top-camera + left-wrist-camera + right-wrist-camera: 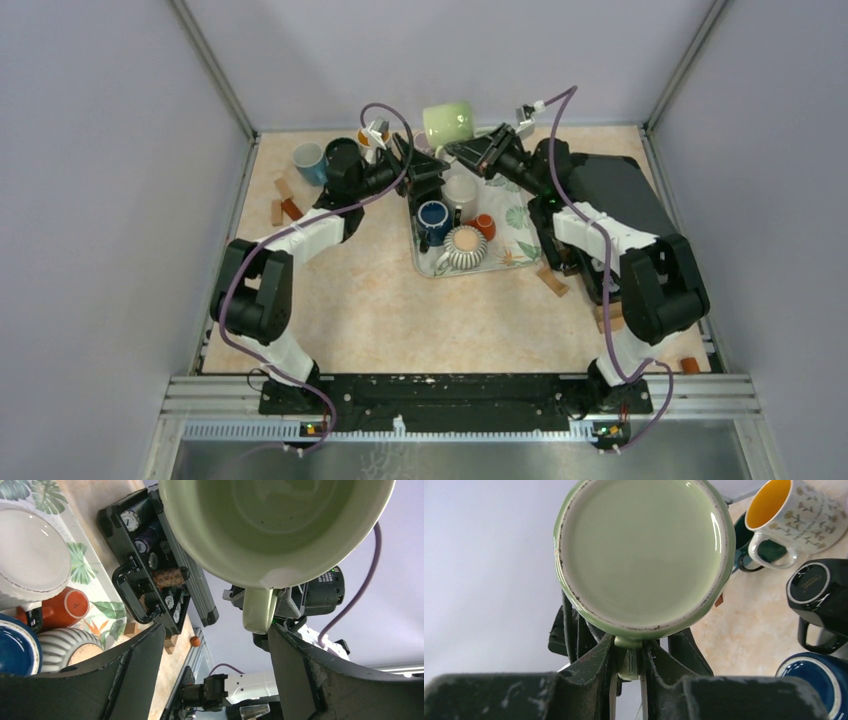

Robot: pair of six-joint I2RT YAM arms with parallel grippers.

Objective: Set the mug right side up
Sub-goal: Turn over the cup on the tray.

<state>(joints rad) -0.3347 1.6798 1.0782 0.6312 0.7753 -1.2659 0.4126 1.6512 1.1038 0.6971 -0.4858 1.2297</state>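
My right gripper (629,652) is clamped on the handle (629,666) of the green mug (644,555). The mug's off the table (370,300), on its side, base facing my right wrist. My left gripper (215,642) has its fingers wide apart, with the mug mouth just above them and no contact.

Readable text: none that I can make out from here, in any view.
Black mug (808,582), underside: faint print in the middle of the base, too small and blurred for me to read.
Round caps (131,520) in the black case (195,595): dial-like marks, possibly figures, not legible.
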